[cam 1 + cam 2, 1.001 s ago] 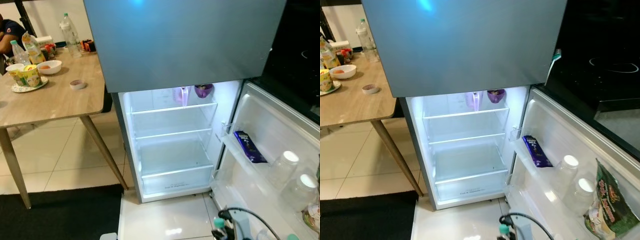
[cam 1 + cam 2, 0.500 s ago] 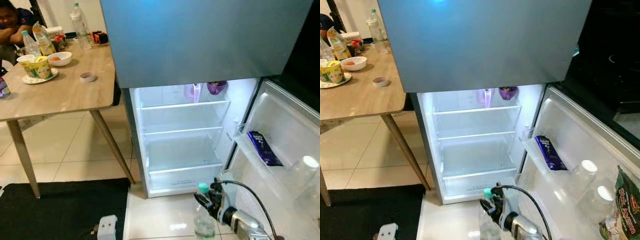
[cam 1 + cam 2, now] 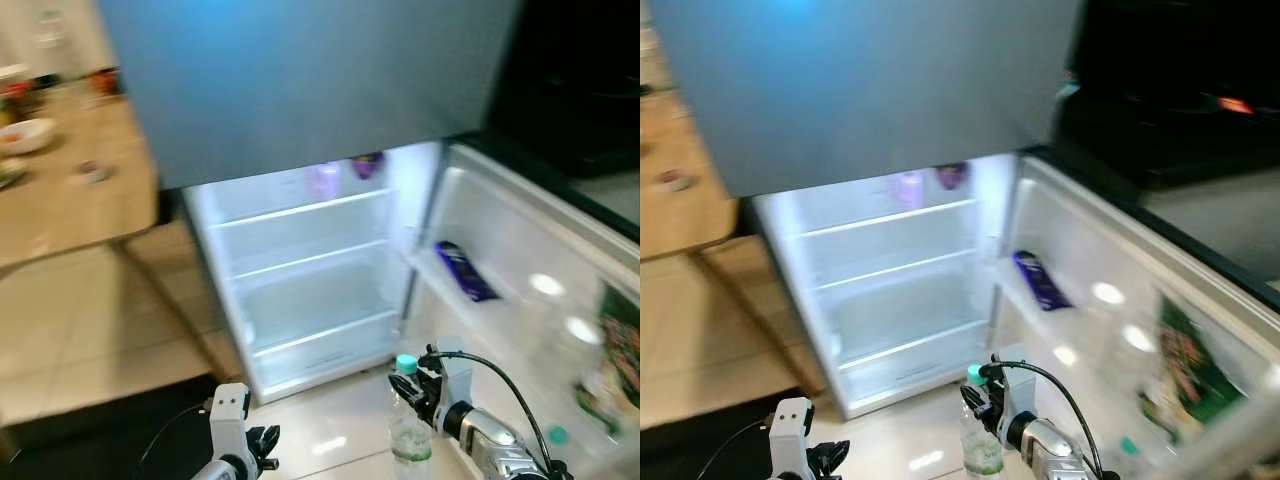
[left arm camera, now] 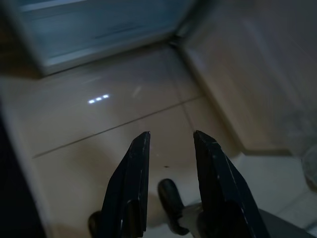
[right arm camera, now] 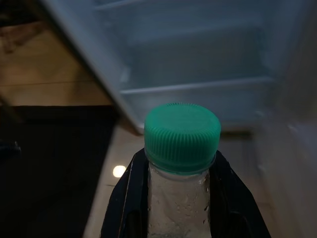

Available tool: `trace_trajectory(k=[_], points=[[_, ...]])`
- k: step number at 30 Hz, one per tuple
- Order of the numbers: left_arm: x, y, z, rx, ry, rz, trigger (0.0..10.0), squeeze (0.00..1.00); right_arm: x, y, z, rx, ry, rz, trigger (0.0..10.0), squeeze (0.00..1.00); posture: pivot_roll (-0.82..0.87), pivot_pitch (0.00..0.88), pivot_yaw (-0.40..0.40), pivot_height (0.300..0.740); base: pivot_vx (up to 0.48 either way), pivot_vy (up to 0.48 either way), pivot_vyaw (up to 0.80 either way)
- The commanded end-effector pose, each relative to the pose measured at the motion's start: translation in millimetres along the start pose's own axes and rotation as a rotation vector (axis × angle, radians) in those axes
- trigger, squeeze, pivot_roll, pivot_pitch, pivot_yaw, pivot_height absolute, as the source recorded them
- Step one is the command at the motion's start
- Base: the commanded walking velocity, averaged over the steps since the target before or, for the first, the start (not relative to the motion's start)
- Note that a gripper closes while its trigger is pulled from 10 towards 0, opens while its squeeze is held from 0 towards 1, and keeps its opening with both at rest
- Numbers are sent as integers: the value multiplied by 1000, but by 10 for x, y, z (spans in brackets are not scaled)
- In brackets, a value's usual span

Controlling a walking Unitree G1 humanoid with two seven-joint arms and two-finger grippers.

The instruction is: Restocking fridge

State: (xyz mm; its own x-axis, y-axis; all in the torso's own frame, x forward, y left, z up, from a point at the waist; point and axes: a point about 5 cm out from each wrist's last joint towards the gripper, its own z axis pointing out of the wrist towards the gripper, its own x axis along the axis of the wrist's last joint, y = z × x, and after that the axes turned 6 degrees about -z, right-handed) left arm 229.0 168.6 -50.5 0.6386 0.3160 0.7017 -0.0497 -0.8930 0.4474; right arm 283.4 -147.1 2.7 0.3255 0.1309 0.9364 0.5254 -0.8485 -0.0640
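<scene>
The fridge (image 3: 310,300) stands open with bare, lit shelves. My right gripper (image 3: 420,385) is shut on the neck of a clear water bottle (image 3: 408,425) with a green cap (image 5: 182,136). It holds the bottle upright, low in front of the fridge's bottom edge and beside the open door (image 3: 520,290). My left gripper (image 3: 262,442) hangs low to the left over the tiled floor (image 4: 99,124). Its fingers (image 4: 140,153) are open with nothing between them.
The door shelves hold a purple chocolate bar (image 3: 462,272), pale lidded containers (image 3: 560,310) and a green snack bag (image 3: 1185,360). Two purple items (image 3: 340,172) sit at the back of the top shelf. A wooden table (image 3: 60,190) stands left. A black mat (image 3: 90,440) lies front left.
The whole picture has swung and blurred, so the camera has moved. My left gripper has come into view at the lower left. The bottle stays in my right gripper.
</scene>
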Motion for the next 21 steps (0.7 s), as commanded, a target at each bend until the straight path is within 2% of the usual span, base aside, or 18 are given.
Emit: trace_trajectory(k=[1,9,21], points=[[-110,35,-13,-10,-18,-14,10000,0,-20,-57,15,17,-1,-3,10000,0,-101,34,31,734,0,0,-556],[-155,8,-37,-6,-47,6,10000,0,34,-159,84,60,19,-28,10000,0,-94,26,39,734,0,0,0],[-418,-124,-189,59,-132,-9,10000,0,126,-314,165,148,74,-19,10000,0,-88,21,38,734,0,0,0]])
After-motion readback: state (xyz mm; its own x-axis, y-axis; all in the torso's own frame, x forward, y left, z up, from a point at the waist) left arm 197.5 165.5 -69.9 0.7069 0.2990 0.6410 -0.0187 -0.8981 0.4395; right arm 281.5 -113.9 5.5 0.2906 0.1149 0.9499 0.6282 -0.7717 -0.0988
